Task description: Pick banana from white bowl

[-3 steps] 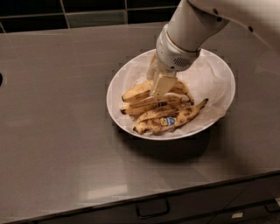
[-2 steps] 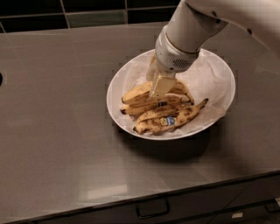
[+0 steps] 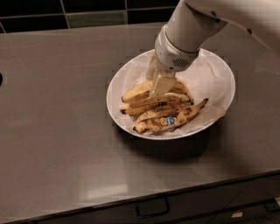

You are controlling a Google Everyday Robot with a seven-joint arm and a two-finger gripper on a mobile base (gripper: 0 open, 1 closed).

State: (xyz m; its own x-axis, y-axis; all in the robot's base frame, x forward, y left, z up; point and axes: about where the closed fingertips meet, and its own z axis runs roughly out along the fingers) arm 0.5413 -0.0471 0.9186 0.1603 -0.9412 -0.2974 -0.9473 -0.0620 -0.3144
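**ENTRY: Banana pick, grasp stage, jaws down in the bowl**

Item 1. My jaws: lowered into the white bowl [image 3: 116, 89], at the left-centre of the heap and touching the topmost fruit. My wrist [image 3: 178, 50] covers much of them, and though they are shut, I cannot tell whether they have hold of anything.

Item 2. Bananas [image 3: 164, 114]: several, ripe and brown-speckled, heaped in the bowl's left half. The front one carries a blue sticker [image 3: 168, 121]. All lie in the bowl; none is lifted.

Item 3. Crumpled white paper [image 3: 211, 81]: lines the bowl, bare on the right side.

Step in hand, by my reckoning: the grasp itself, with the approach done and the lift not yet begun.

Next move calls for: jaws kept shut, and a straight rise with one banana only. The fruits overlap, so a neighbour or the paper may drag up with it.

Item 4. Desk [image 3: 57, 127]: smooth grey-brown top with a dull sheen; the bowl sits right of centre.

Item 5. Room: dark tiled wall [image 3: 35, 8] behind and a drawer handle [image 3: 152, 209] below the front edge.
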